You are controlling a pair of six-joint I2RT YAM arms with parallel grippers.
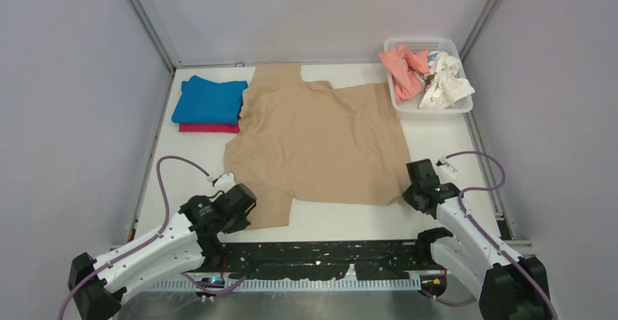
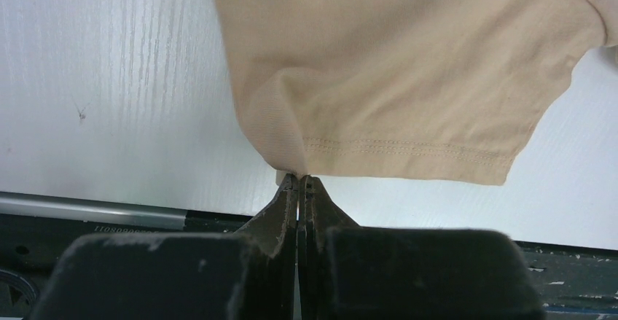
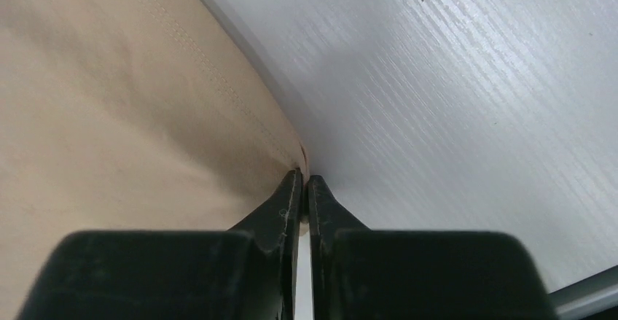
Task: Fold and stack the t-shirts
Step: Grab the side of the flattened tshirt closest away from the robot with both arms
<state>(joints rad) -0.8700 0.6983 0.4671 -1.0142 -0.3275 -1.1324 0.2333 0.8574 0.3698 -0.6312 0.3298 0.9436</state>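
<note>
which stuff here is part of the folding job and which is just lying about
Job: tan t-shirt, spread out; blue t-shirt, folded on magenta t-shirt; salmon t-shirt and white t-shirt, crumpled.
Lying about: mesh basket; table.

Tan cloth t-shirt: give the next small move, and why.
Probably pull both pinched edges to straighten the shirt, then let go: the left fingers are shut on a sleeve hem of the flat-lying tan cloth t-shirt, the right fingers on its near corner.
</note>
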